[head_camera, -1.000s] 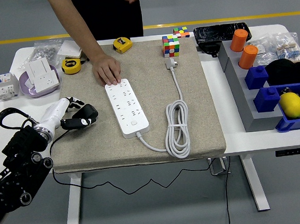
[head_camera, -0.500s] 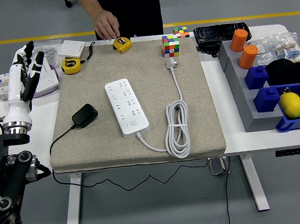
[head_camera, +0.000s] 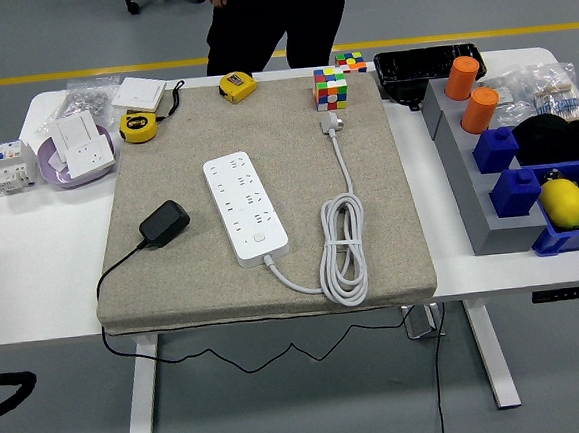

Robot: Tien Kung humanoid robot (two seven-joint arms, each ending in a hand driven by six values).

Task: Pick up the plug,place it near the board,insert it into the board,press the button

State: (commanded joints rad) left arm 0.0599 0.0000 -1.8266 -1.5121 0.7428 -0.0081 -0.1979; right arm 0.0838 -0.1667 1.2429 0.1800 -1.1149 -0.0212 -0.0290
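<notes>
- On the grey mat (head_camera: pixel 175 286), left of centre, lies the black plug (head_camera: pixel 164 223), flat on its side, its thin cord trailing off the mat's left edge and under the table (head_camera: pixel 34 287).
- Just right of the plug, apart from it, the white board (head_camera: pixel 245 207) lies lengthwise, sockets up, its button (head_camera: pixel 259 237) near the end closest to the robot; its own white cable is coiled to the right.
- No plug sits in any socket.
- Neither robot hand shows over the table; only dark arm parts appear at the lower left corner, so how the fingers stand cannot be told.
- A person (head_camera: pixel 274 17) stands at the far side, hands off the table.
- Judgement: a good grasp would take the plug by its long sides, leaving the prong face free, then bring the prongs square over a socket before pushing straight down.
- Risk: the cord may drag, and the board may slide on the mat unless pressed straight down.
</notes>
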